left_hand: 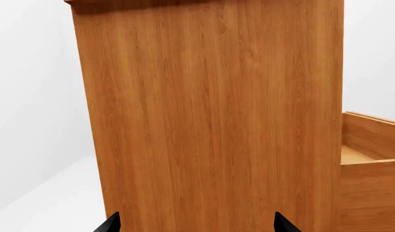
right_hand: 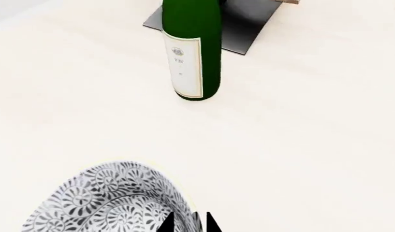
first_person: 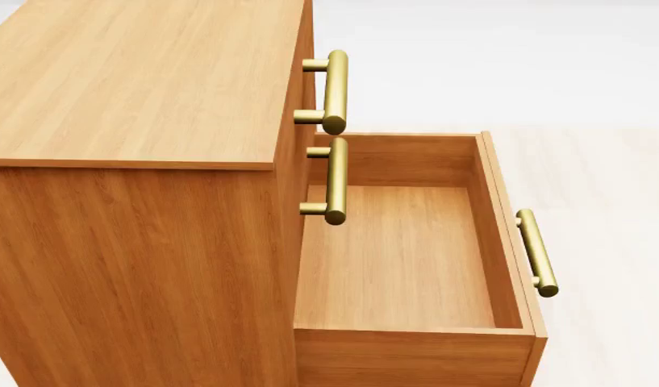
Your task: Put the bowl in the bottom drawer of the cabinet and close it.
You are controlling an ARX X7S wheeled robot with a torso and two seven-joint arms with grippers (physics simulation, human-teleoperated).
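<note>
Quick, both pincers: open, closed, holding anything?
Left pincer: open, empty, facing the cabinet side panel.
Right pincer: fingers close together on the rim of the bowl, apparently gripping it.

Only text: cream paper label (right_hand: 185, 65) on the dark green glass wine bottle (right_hand: 191, 43), right wrist view. Small emblem on top, short line of letters under it, too small to read. Nothing else lettered.
</note>
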